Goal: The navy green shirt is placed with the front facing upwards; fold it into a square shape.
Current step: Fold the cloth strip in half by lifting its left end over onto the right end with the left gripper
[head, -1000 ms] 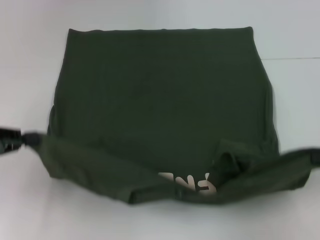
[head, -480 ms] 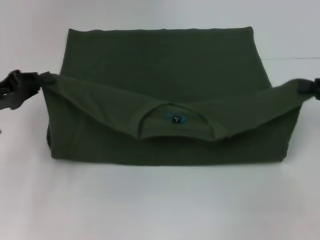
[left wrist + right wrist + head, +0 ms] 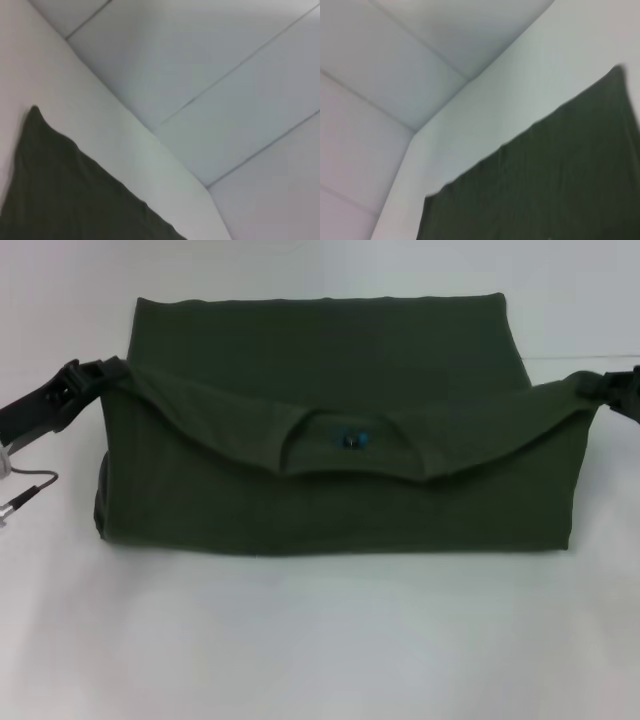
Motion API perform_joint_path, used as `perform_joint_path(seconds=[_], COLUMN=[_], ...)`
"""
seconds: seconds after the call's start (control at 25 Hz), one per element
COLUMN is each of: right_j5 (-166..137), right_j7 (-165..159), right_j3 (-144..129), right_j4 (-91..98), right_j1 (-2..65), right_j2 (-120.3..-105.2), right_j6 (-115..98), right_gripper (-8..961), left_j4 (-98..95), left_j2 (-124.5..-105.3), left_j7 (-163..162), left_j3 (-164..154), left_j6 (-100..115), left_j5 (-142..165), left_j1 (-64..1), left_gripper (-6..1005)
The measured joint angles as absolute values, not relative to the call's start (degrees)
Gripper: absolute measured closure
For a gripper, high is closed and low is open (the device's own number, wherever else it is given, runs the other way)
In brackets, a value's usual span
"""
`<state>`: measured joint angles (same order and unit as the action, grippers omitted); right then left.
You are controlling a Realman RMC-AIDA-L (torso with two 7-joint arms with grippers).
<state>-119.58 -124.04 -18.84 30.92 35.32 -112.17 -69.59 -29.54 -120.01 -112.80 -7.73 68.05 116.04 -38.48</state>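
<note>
Navy green shirt point(image 3: 340, 440) lay on white desk point(image 3: 320, 640), near half lifted, plain back out. Only head view showed collar label point(image 3: 356, 440); wrist views showed cloth edge only. Left end effector point(image 3: 97, 372) and right end effector point(image 3: 592, 386) clamped shirt corners, held level at either side.

I see the near edge of the navy green shirt point(image 3: 340, 420), collar end, lifted off the table and carried farther back over the cloth. The lettering is now covered, and the neck label point(image 3: 355, 440) shows. Left gripper point(image 3: 100, 375) and right gripper point(image 3: 600, 388) have moved back, holding the corners.
</note>
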Motion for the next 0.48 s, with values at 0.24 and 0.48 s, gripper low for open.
perform_joint_path(seconds=[0.24, 0.48], right_j5=[-113.6, -111.9], right_j7=[-118.5, -114.5], right_j3=[-19.0, -19.2], right_j4=[30.2, 29.0], right_j1=[34.9, 35.8], right_j2=[-113.76, -115.31], right_j6=[-63.9, -58.9], right_gripper=[906, 907], left_j4=[-26.5, -25.6], left_j2=[-120.63, -122.99], left_j7=[-107.1, -99.6], left_j3=[-7.7, -7.7], left_j6=[63.0, 57.4], left_j5=[112.4, 108.3], left_j1=[-39.8, -41.1], left_gripper=[970, 969])
